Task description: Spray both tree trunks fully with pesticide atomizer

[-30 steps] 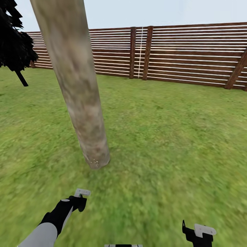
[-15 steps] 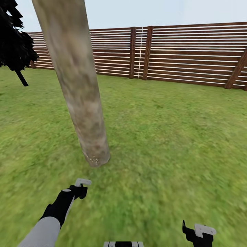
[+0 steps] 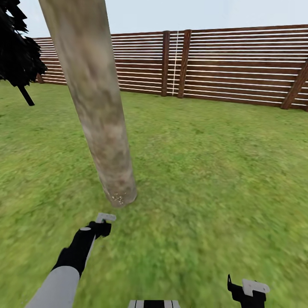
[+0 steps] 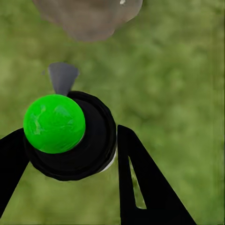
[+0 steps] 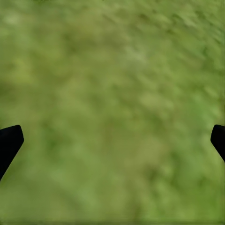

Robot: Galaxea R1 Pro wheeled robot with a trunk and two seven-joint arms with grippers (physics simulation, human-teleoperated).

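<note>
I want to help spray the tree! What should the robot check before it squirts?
1. Atomizer held between the left gripper fingers: ok.
2. Grey nozzle points at the tree trunk: ok.
3. Trunk base near the nozzle: ok.
4. Trunk fully covered: cannot tell; pale specks at its foot.
5. Right gripper open over the lawn: ok.

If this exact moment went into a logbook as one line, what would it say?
left gripper: fingers shut on atomizer, nozzle toward tree trunk base | right gripper: open over lawn | pale specks at trunk foot
</note>
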